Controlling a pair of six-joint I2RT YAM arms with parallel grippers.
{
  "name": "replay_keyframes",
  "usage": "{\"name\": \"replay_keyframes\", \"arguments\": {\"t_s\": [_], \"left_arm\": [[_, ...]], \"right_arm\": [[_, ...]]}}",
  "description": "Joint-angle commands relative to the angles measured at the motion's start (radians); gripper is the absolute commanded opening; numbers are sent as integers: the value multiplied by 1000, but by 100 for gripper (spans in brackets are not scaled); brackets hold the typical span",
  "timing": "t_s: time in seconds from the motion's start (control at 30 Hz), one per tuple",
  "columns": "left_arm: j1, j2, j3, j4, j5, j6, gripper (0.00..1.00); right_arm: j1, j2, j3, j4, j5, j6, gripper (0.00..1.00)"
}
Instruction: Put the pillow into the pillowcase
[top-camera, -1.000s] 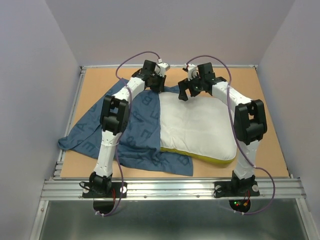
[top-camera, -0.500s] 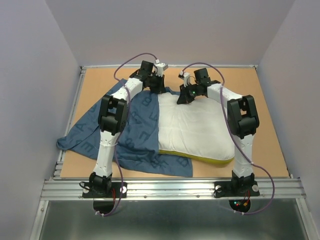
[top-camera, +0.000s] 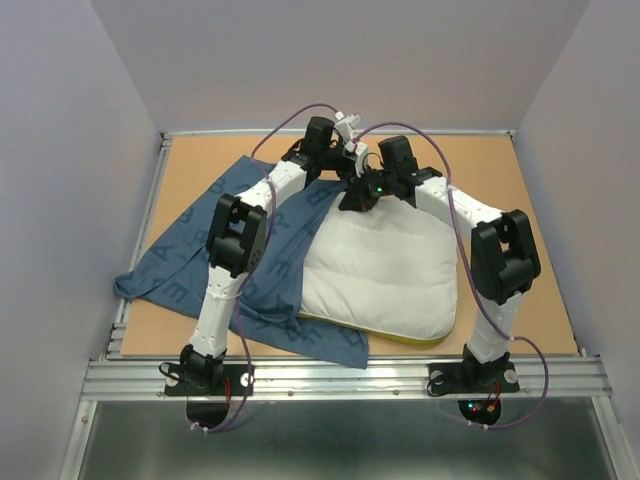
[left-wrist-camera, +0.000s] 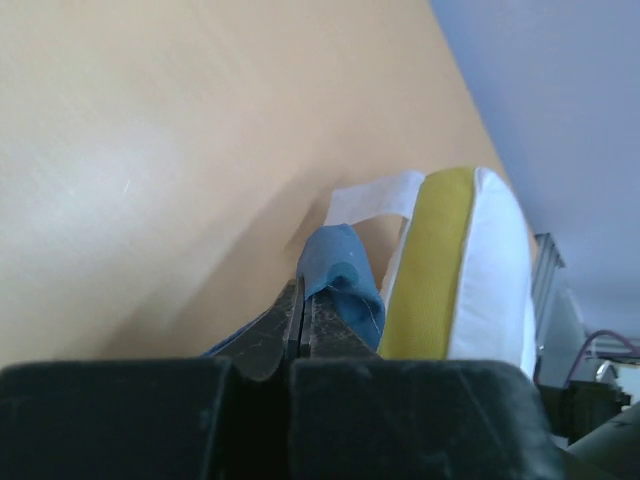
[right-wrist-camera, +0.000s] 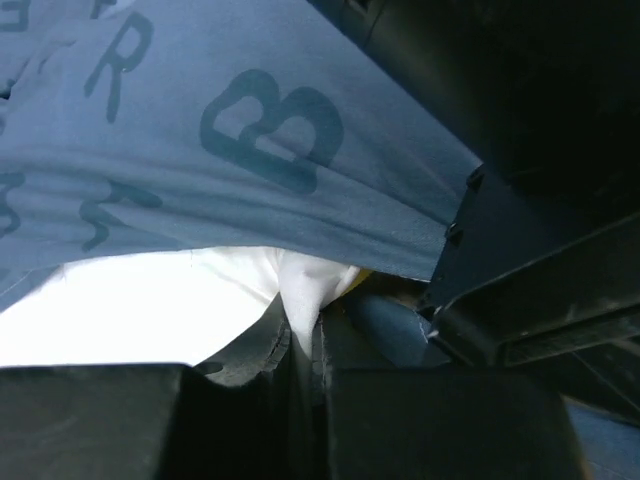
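1. Change, grippers: a second ago the right gripper (right-wrist-camera: 300, 338) stood spread above the far edge of the pillow (top-camera: 380, 270) and the left gripper (left-wrist-camera: 303, 300) was partly parted. Both are now clenched, and the two wrists sit close together near the table's (top-camera: 510, 170) far edge.
2. Left gripper: jaws pressed together on a small fold of the pillowcase (top-camera: 190, 255), held well above the table surface and right beside the pillow's corner.
3. Right gripper: jaws pinched on a tuck of white pillow cloth, with the blue printed sheet draped directly over it.
4. Change, pillow: it has slid toward the table's left side and turned slightly, so it now overlaps more of the pillowcase than it did a second ago.
5. Meaning for the task: both grasps appear secured, cloth in one and cushion in the other. Insertion looks only just begun, since most of the pillow lies uncovered.
6. Pillow, appearance: plump, white and roughly rectangular, with softly creased cloth. A yellow-green band (left-wrist-camera: 432, 270) runs along its edge. It lies on the table's middle to right part.
7. Pillowcase, appearance: limp blue fabric with dark letters, B and R legible, spread flat and rumpled over the table's left part.
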Motion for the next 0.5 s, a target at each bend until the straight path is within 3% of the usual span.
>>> {"name": "replay_keyframes", "arguments": {"t_s": [0.0,0.07,0.1,0.2,0.27,0.33,0.37,0.4,0.47], "left_arm": [[-23,19,67,237,58,-156,0],[-9,51,103,221,52,-127,1],[0,60,122,208,38,-73,29],[52,70,192,100,-46,78,62],[89,30,202,23,-95,160,73],[152,-17,190,-29,-175,276,76],[173,-44,171,-72,-203,310,77],[192,-106,162,-98,-239,353,93],[242,-221,107,-181,-322,480,98]], "right_arm": [[20,-44,-54,101,-37,15,0],[19,-45,-69,101,-15,-5,0],[19,-42,-78,101,21,-7,1],[-12,-16,-75,106,107,-17,1],[-41,8,-63,113,160,4,3],[-74,47,-37,112,193,27,10],[-107,53,-12,112,194,56,24],[-116,53,-3,109,184,73,39],[-137,18,6,103,165,108,78]]}}
